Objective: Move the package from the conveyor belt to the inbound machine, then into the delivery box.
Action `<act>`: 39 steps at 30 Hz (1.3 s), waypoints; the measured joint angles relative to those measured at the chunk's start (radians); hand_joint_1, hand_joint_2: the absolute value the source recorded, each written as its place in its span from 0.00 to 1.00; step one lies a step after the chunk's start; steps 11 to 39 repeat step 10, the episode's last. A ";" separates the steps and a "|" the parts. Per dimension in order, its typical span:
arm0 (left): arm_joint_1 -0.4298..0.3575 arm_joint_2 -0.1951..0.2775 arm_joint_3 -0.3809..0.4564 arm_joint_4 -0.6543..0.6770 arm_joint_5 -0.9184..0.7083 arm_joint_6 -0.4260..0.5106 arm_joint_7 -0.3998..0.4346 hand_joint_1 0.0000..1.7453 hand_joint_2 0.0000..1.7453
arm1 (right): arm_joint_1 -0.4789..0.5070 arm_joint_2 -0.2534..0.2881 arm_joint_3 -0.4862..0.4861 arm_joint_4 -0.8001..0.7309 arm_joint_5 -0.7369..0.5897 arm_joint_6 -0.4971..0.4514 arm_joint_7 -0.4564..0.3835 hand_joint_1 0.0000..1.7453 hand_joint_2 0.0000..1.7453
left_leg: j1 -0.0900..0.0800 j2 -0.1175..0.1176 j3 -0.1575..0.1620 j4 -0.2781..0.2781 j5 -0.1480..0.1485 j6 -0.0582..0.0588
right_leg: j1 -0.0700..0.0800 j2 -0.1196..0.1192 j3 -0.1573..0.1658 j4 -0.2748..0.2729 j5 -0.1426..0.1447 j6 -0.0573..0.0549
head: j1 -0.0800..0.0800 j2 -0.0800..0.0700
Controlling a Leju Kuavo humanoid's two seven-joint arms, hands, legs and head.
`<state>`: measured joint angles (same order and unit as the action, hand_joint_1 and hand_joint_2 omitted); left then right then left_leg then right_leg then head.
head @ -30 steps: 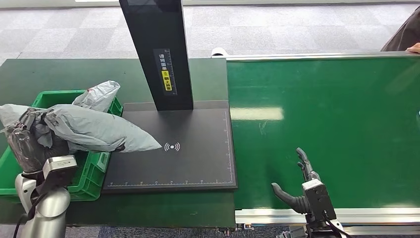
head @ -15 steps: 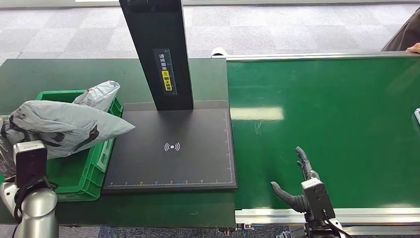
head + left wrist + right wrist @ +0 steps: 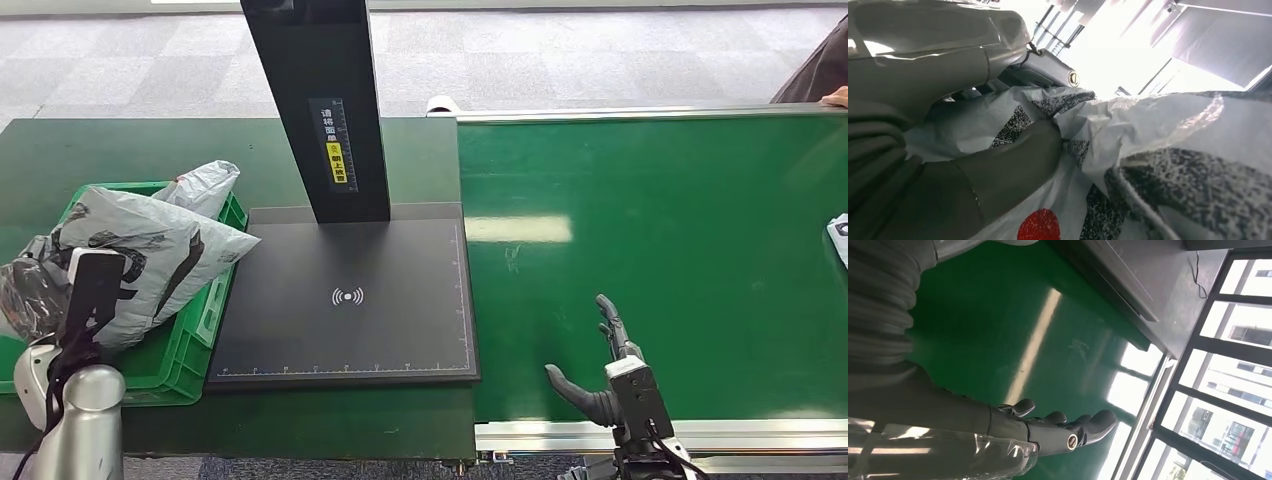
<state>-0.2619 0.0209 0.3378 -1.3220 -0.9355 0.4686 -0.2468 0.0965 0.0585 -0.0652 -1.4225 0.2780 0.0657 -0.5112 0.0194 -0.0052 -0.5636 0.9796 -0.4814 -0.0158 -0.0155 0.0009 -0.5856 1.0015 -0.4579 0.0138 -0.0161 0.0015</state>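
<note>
A grey plastic mailer package [image 3: 150, 250] with dark patches hangs over the green delivery box [image 3: 205, 330] at the left. My left hand [image 3: 35, 295] grips its near end; in the left wrist view the thumb [image 3: 998, 180] presses into the package [image 3: 1168, 165], which bears a red dot. The black inbound machine [image 3: 350, 300] lies bare, its post rising behind. My right hand [image 3: 595, 375] hovers low over the near edge of the green conveyor belt [image 3: 660, 250], fingers [image 3: 1073, 427] spread, holding nothing.
Another grey mailer [image 3: 205, 185] lies in the far end of the box. A new package [image 3: 838, 235] shows at the belt's right edge. A person's sleeve [image 3: 815, 70] is at the far right corner. The belt's metal rail [image 3: 700, 432] runs along the front.
My left hand has carried the package leftward off the inbound machine and over the delivery box, tipping it. A new package has come in at the belt's right edge. The right hand stayed put.
</note>
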 joint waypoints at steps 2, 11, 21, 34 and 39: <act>-0.003 0.002 0.004 0.007 -0.015 0.002 0.005 1.00 0.00 | 0.000 0.001 0.000 0.000 0.000 0.000 0.002 0.00 1.00 | 0.000 0.000 0.000 0.000 0.000 0.000 | 0.000 0.000 0.000 0.000 0.000 0.000 | 0.000 0.000; -0.010 0.005 0.024 0.024 -0.038 0.013 0.016 1.00 0.00 | 0.000 0.006 -0.001 -0.002 0.006 0.006 0.006 0.00 1.00 | 0.000 0.000 0.000 0.000 0.000 0.000 | 0.000 0.000 0.000 0.000 0.000 0.000 | 0.000 0.000; -0.010 0.005 0.024 0.024 -0.038 0.013 0.016 1.00 0.00 | 0.000 0.006 -0.001 -0.002 0.006 0.006 0.006 0.00 1.00 | 0.000 0.000 0.000 0.000 0.000 0.000 | 0.000 0.000 0.000 0.000 0.000 0.000 | 0.000 0.000; -0.010 0.005 0.024 0.024 -0.038 0.013 0.016 1.00 0.00 | 0.000 0.006 -0.001 -0.002 0.006 0.006 0.006 0.00 1.00 | 0.000 0.000 0.000 0.000 0.000 0.000 | 0.000 0.000 0.000 0.000 0.000 0.000 | 0.000 0.000; -0.010 0.005 0.024 0.024 -0.038 0.013 0.016 1.00 0.00 | 0.000 0.006 -0.001 -0.002 0.006 0.006 0.006 0.00 1.00 | 0.000 0.000 0.000 0.000 0.000 0.000 | 0.000 0.000 0.000 0.000 0.000 0.000 | 0.000 0.000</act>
